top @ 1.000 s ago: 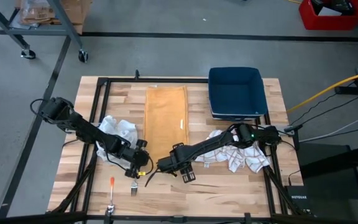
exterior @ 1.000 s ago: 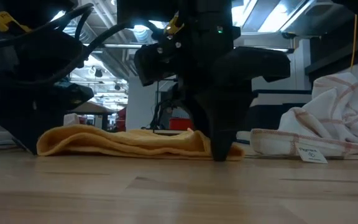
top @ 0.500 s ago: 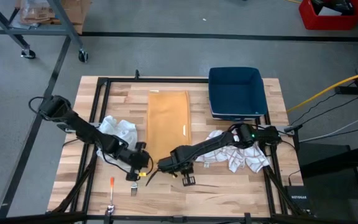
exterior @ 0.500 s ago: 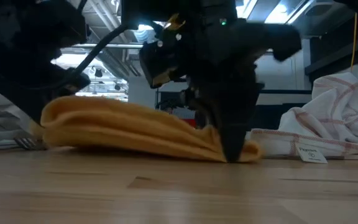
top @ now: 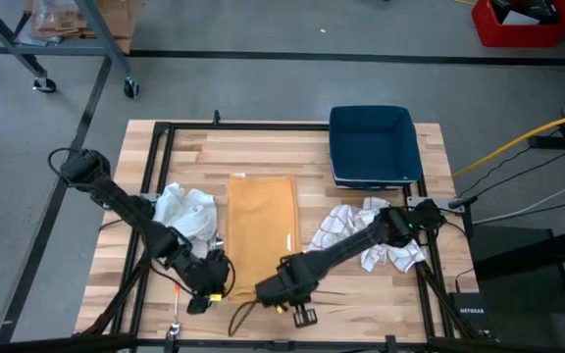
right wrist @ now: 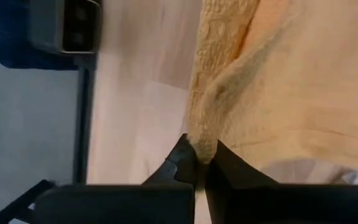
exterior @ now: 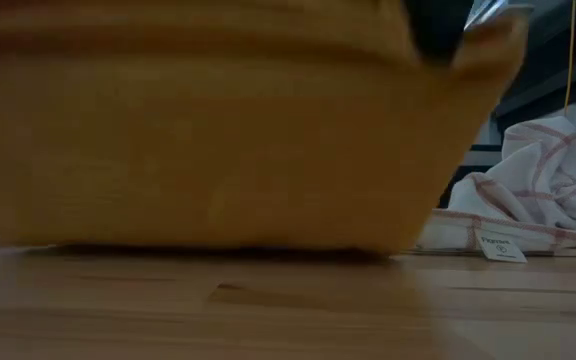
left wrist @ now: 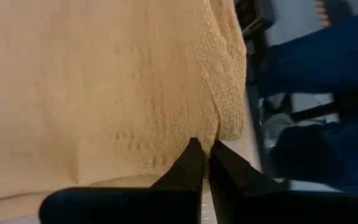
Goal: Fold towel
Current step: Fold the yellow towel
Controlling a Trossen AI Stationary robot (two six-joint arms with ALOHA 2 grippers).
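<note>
Two dark grippers pinch the mustard-yellow knitted towel (top: 260, 230) at its lower corners in the high view; the left gripper (top: 211, 291) clamps the lower-left corner, the right gripper (top: 281, 292) the lower-right; the pale wooden slatted table (top: 194, 153) sits centre frame on grey concrete floor (top: 263, 88).

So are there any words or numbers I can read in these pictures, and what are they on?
None can be read for sure.
Tag on the white striped towel: a small label with dark print, too small to read.
Dark box at the table's edge: pale lettering, too blurred to read.
Yellow towel: a small white tag, no print that can be made out.
</note>
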